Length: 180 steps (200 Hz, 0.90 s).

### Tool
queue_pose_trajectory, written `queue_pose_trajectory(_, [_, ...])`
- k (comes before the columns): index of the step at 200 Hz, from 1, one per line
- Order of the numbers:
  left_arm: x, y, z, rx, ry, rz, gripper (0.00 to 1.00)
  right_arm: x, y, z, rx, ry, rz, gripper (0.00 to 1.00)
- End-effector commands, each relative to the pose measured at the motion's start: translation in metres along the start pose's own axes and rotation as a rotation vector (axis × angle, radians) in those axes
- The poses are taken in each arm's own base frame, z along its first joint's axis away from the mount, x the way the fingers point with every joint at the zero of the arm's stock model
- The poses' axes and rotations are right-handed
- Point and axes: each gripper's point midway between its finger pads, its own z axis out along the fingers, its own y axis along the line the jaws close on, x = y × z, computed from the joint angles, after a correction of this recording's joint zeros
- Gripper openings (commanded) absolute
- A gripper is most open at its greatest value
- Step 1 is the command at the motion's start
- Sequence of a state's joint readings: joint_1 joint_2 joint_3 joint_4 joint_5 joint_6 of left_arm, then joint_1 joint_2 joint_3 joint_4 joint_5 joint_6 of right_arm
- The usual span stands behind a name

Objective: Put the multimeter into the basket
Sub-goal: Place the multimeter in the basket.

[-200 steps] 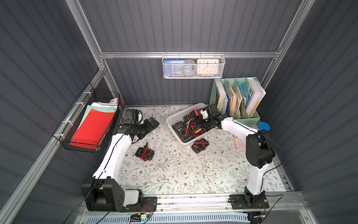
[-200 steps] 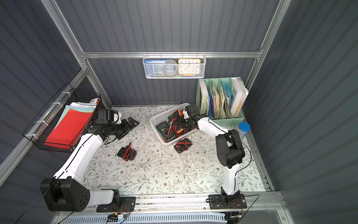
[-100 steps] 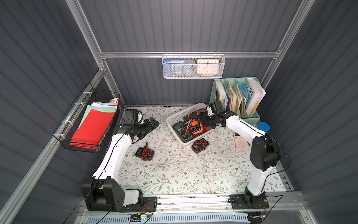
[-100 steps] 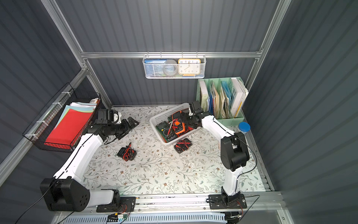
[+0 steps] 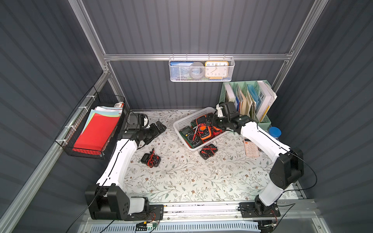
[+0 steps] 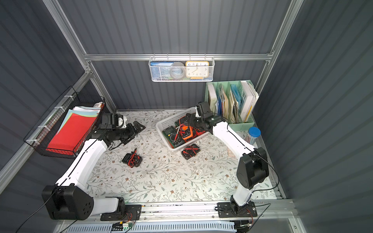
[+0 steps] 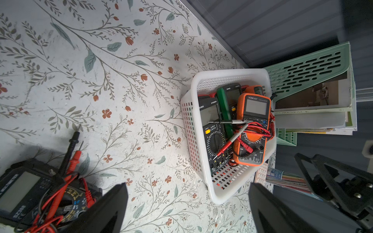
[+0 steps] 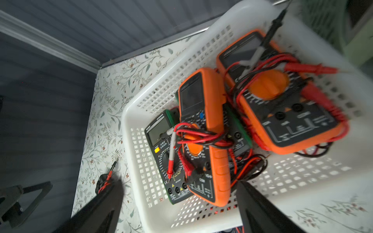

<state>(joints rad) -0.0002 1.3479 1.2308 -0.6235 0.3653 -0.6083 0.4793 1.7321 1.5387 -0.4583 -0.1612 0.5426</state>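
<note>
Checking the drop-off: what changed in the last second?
The right gripper let go of the orange multimeter, now lying in the basket, and pulled back toward the file rack, fingers open. The left gripper and the two loose multimeters stayed put.

The floral surface (image 5: 181,181) carries the white basket (image 5: 187,119) far centre, a black multimeter (image 5: 209,151) just beside its near edge, a second multimeter (image 5: 150,159) left, and a pink calculator (image 5: 250,148), green file rack (image 5: 264,123) and blue-lidded jar (image 5: 275,132) right.
</note>
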Motion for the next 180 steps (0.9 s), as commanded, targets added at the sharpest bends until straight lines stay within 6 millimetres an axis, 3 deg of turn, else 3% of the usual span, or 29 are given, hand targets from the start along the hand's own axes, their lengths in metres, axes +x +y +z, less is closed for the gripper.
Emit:
queue_pose_trajectory(1, [-0.004,-0.006,0.001,0.017,0.002,-0.009,0.99,0.029,0.017,0.021,-0.012,0.086,-0.042,0.93])
queue_pose_trajectory(43, [-0.004,-0.007,0.000,0.016,-0.001,-0.006,0.99,0.067,0.026,0.054,0.016,0.172,-0.096,0.93])
queue_pose_trajectory(80, [-0.004,-0.007,0.000,0.017,-0.001,-0.007,0.99,0.073,0.012,0.071,0.071,0.201,-0.105,0.94])
queue_pose_trajectory(106, [-0.005,-0.007,-0.001,0.014,-0.005,-0.001,0.99,0.066,-0.003,0.071,0.119,0.187,-0.105,0.94])
queue_pose_trajectory(147, [-0.006,-0.009,-0.001,0.017,-0.006,0.000,0.99,0.033,-0.033,0.051,0.158,0.115,-0.046,0.94])
queue_pose_trajectory(180, [-0.007,-0.009,-0.001,0.020,-0.005,0.001,0.99,0.014,-0.021,0.026,0.084,0.078,-0.033,0.94])
